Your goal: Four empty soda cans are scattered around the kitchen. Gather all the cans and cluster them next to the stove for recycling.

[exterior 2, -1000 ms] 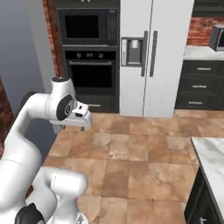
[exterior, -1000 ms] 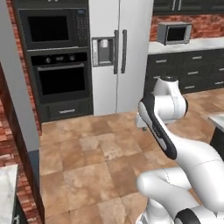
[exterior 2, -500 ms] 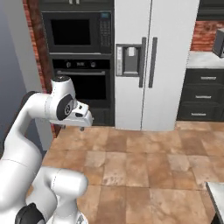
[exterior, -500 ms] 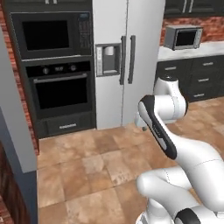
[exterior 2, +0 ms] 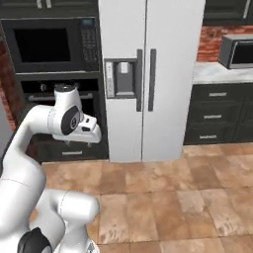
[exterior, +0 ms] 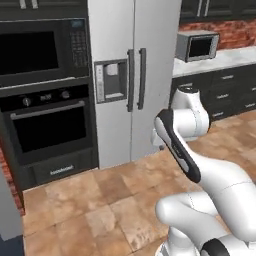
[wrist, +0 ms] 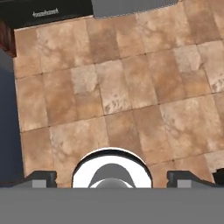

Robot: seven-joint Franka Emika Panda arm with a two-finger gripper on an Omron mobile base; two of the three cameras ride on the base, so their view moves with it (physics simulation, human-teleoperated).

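Observation:
No soda cans and no stove are in view. My gripper (wrist: 114, 178) points down at the brown tile floor (wrist: 118, 87), its two dark fingertips (wrist: 41, 178) standing wide apart and open with nothing between them. In the right base view the hand (exterior 2: 83, 130) hangs in front of the wall oven, about chest high, with the arm folded close to the base.
Straight ahead stands a grey double-door fridge (exterior: 135, 75). Left of it are a black built-in microwave (exterior: 40, 50) and wall oven (exterior: 50, 125). To the right, dark cabinets (exterior 2: 217, 116) carry a pale counter (exterior 2: 215, 73) with a grey microwave (exterior: 197, 46).
The whole picture has shifted: the base has driven closer to the fridge and ovens, which now look larger. The arm keeps its pose and the gripper stays open.

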